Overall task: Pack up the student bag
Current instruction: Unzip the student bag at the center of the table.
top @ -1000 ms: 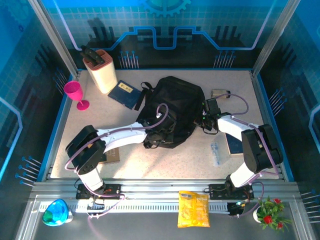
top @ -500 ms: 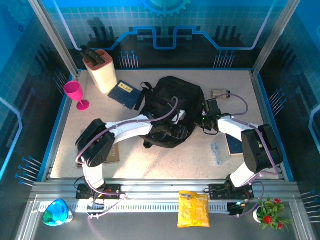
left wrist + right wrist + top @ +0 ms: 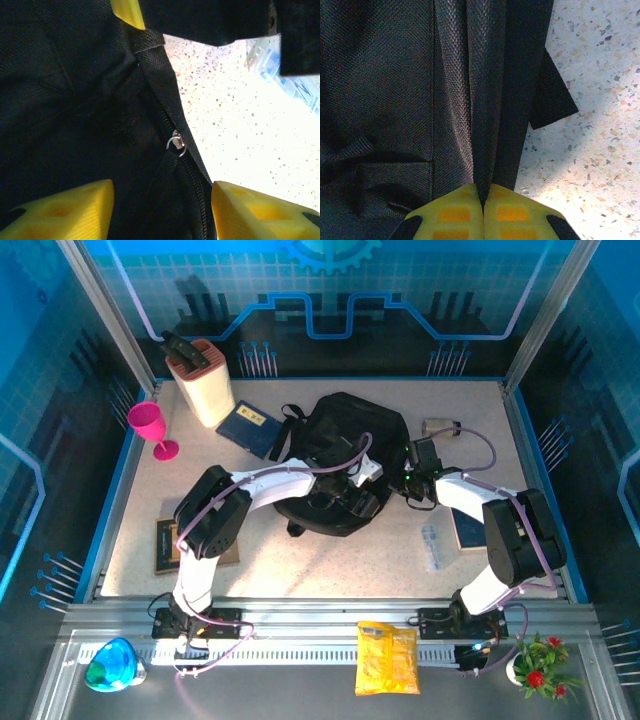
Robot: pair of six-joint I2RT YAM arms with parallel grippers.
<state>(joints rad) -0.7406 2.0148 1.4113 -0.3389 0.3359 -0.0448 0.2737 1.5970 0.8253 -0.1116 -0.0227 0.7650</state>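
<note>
The student bag (image 3: pixel 345 440), a black fabric backpack, lies in the middle of the table. My left gripper (image 3: pixel 358 498) hovers over its near right part. In the left wrist view its yellow fingers (image 3: pixel 65 210) stand apart, so the left gripper (image 3: pixel 162 210) is open with nothing gripped. Bag fabric, the zipper line and a metal zipper pull ring (image 3: pixel 176 144) lie between and ahead of them. My right gripper (image 3: pixel 412 485) sits at the bag's right edge. In the right wrist view the right gripper (image 3: pixel 482 202) is shut on a fold of the bag (image 3: pixel 380 75) beside a strap (image 3: pixel 522 90).
Behind the bag on the left lie a dark blue notebook (image 3: pixel 248 427), a cream block (image 3: pixel 205 380) and a pink goblet (image 3: pixel 150 428). A brown board (image 3: pixel 172 543) lies near left. A clear packet (image 3: pixel 431 545), another notebook (image 3: pixel 466 528) and a small cylinder (image 3: pixel 440 427) are at right.
My left arm has swung right across the bag's near side and its gripper has opened. The brown board at the left is now uncovered. The right arm has not moved.
</note>
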